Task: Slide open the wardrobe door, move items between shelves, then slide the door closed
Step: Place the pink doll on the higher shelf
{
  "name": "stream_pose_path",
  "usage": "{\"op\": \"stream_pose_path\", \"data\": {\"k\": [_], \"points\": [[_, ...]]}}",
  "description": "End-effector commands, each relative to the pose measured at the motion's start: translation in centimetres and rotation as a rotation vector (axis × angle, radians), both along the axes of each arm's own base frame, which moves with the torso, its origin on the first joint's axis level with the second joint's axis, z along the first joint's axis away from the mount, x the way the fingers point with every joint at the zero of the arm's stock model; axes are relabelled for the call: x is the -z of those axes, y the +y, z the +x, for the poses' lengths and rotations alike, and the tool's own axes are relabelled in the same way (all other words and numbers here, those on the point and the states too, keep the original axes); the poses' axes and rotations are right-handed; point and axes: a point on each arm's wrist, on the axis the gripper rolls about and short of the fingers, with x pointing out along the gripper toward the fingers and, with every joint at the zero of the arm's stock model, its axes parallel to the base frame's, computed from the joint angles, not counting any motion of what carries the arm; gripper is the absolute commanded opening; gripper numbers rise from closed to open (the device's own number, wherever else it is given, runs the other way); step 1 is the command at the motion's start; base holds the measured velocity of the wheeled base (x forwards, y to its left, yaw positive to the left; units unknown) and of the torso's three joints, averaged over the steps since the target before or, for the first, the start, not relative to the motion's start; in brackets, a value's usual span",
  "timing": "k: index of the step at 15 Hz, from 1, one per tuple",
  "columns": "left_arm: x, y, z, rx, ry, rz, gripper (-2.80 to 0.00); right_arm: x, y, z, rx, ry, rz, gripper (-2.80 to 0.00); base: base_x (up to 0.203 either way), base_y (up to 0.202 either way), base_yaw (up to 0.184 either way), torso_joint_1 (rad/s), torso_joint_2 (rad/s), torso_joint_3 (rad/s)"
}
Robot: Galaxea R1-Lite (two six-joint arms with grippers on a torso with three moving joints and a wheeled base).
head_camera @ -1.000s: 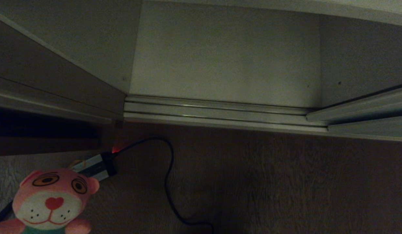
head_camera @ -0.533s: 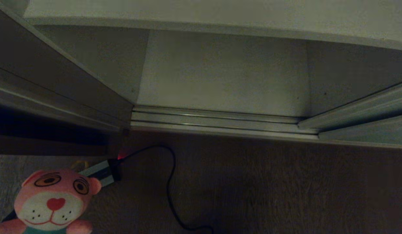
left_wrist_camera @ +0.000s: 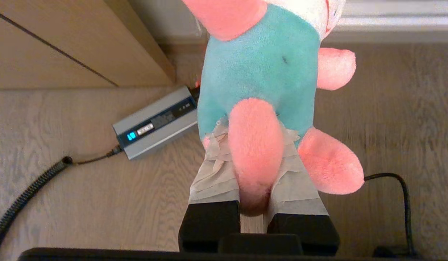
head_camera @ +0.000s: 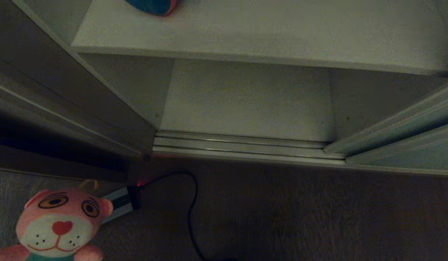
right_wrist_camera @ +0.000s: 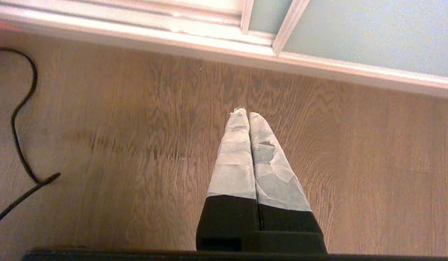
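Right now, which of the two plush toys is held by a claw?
The pink toy: the left claw pinches its leg above the floor. The blue toy lies free on the upper shelf.

The pink toy (left_wrist_camera: 271,72) is soft, fuzzy plush, its teal shirt a shorter, matt nap. The left pincer (left_wrist_camera: 255,159) has fingers (left_wrist_camera: 213,177) wrapped in wrinkled pale tape over matt black bases; the right pincer (right_wrist_camera: 245,116) shows the same creased wrapping. The floor (right_wrist_camera: 137,145) is wood-grained with a low sheen. The power brick (left_wrist_camera: 155,123) looks like brushed grey metal, though it may be plastic. The floor track (head_camera: 242,146) is ribbed metal with faint glints. The shelves (head_camera: 282,32) look smooth and matt, as does the pale grey-green sliding wardrobe door (right_wrist_camera: 372,32).
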Motion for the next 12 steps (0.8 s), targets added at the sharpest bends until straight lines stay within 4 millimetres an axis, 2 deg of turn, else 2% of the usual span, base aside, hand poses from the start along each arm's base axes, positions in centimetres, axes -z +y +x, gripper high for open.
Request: {"op": "stream_pose_path", "data": {"k": [1, 12], "points": [[0.01, 0.00, 0.03, -0.001, 0.004, 0.003, -2.80, 0.09, 0.00, 0.02, 0.000, 0.003, 0.000, -2.80, 0.000, 0.000, 0.000, 0.002, 0.00, 0.205], [0.00, 0.00, 0.03, -0.001, 0.000, 0.000, -2.80, 0.09, 0.00, 0.01, 0.000, 0.002, 0.000, -2.80, 0.000, 0.000, 0.000, 0.001, 0.00, 0.202]]}}
